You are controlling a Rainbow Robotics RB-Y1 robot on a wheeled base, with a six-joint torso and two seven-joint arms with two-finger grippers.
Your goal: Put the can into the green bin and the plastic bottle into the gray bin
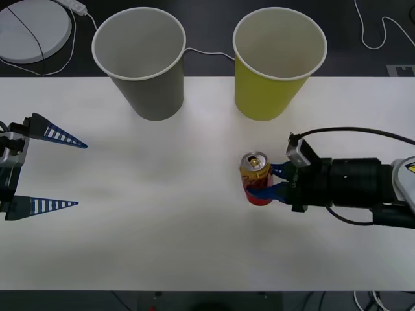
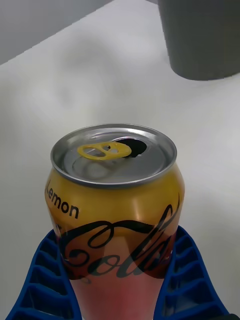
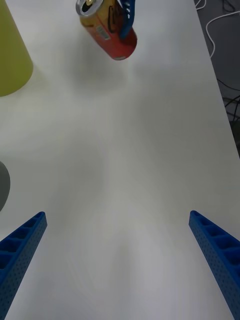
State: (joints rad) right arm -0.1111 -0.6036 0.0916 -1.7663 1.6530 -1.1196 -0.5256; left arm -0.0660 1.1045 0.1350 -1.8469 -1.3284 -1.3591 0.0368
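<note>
White table [image 1: 162, 214], cables behind. We note the right gripper [image 1: 271, 181] clamped on the can [image 1: 256, 178], low on its body, mid-table in front of the green bin [image 1: 275, 58]. Risk: a low grip may let the can tip or clip the tall rim. Gray bin [image 1: 142, 58] stands beside. Left gripper [image 1: 65, 172] waits spread wide at the table's left edge.

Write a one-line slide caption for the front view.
Right gripper grips the can near the green bin; left gripper waits open.
</note>
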